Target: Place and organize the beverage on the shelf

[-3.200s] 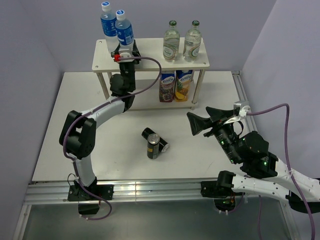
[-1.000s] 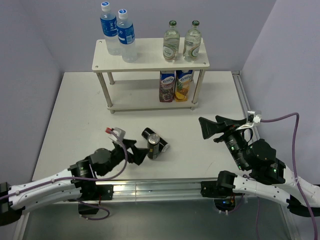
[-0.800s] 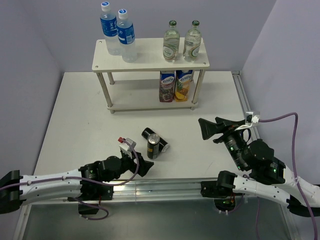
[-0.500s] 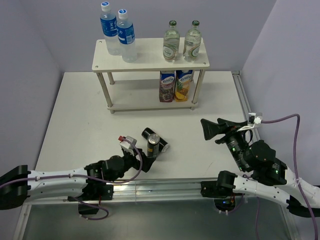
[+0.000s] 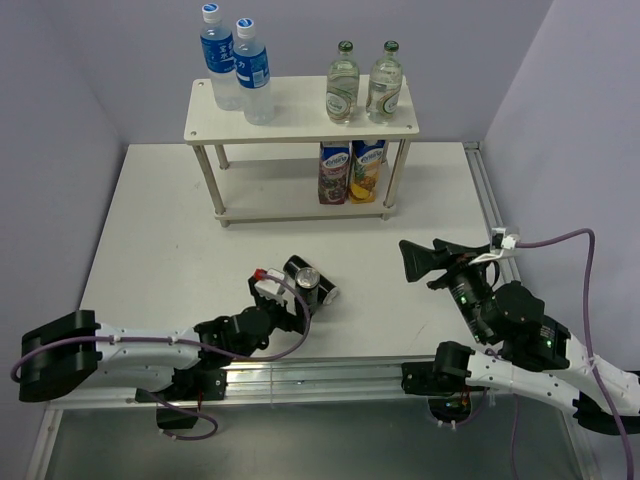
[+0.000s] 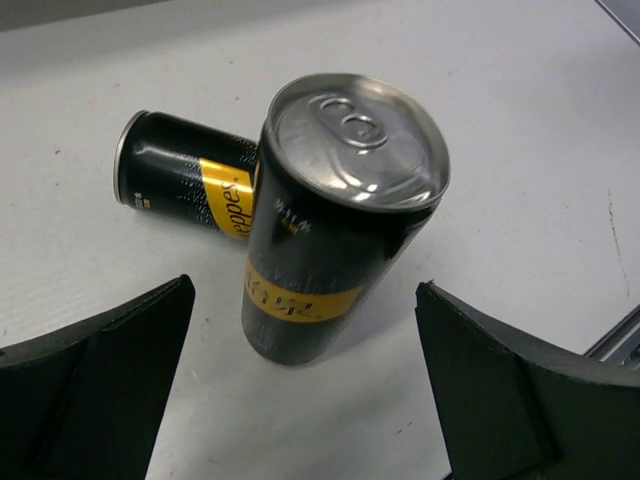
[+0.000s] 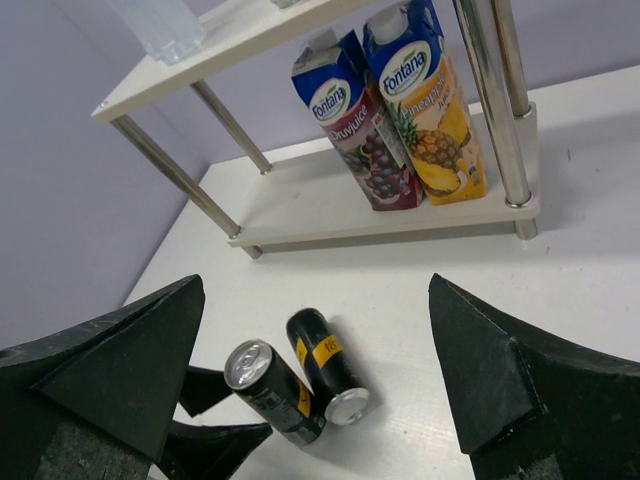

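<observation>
Left arm (image 5: 160,347) has dropped from the shelf (image 5: 300,125) to the worktop (image 5: 180,230); jaws apart, flanking upright can (image 6: 340,230), no contact. Second can (image 6: 185,185) lies just behind. Right arm (image 5: 510,320) jaws apart, empty.

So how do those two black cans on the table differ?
The standing can is upright; the lying can is on its side. The standing can sits between the open fingers of the left gripper; the lying can is outside them. Both are slim, black with a yellow band.
</observation>
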